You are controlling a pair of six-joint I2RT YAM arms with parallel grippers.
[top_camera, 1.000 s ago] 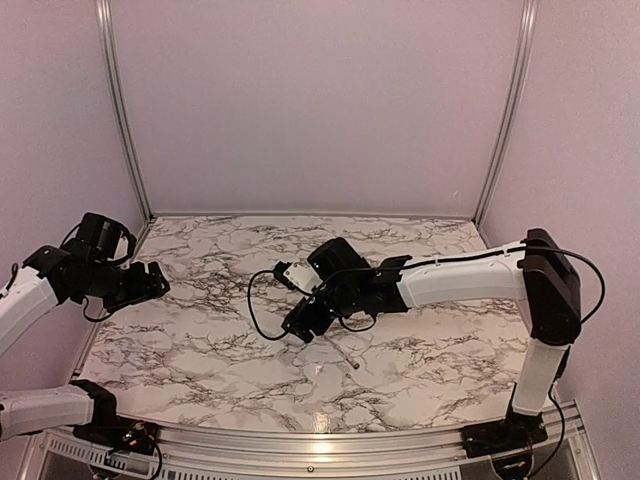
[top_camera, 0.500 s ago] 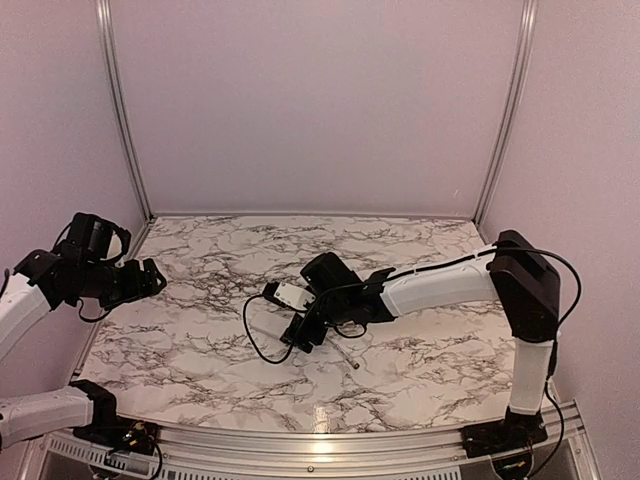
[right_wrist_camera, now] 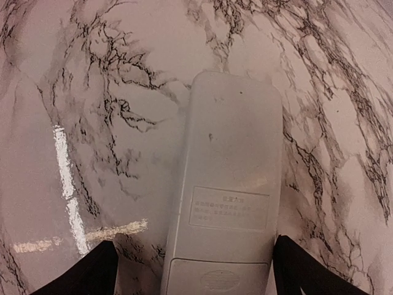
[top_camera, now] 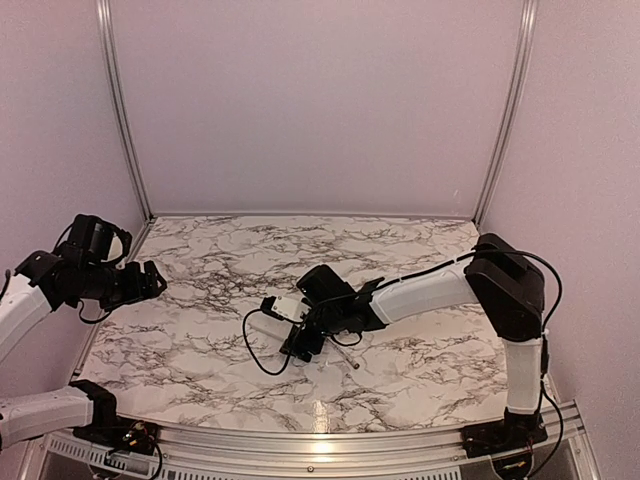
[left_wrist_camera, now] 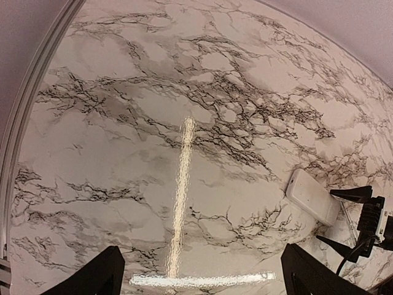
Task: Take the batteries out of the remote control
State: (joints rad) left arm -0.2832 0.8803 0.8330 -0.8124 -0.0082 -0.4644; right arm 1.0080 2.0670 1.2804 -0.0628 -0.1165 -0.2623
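Lower and further left than a second ago, the right arm (top_camera: 420, 292) now sets the right jaws wide open astride the near end of the small flat white rectangular plastic remote control (right_wrist_camera: 230, 184), gripping nothing. The remote lies flat on the white, dark-veined marble-patterned desk (top_camera: 180, 340), label side up. Its cover at the near end looks shut, so the batteries are out of sight, presumably still inside. The main risk is in the closing. The remote is thin and flat to the desk, so fingertips that meet its edges too high may skid off or shove it sideways. A squeeze across the cover end may also pin the cover shut. A dark cable loop (top_camera: 252, 345) sags from the right wrist to the desk beside the remote and could catch it on any sweep. A thin pale rod with a dark tip (top_camera: 347, 357) lies just right of the right jaws and may be knocked. The left jaws are wide open and empty, raised near the left rail, well apart. Open desk lies between them and the remote, and toward the back wall.
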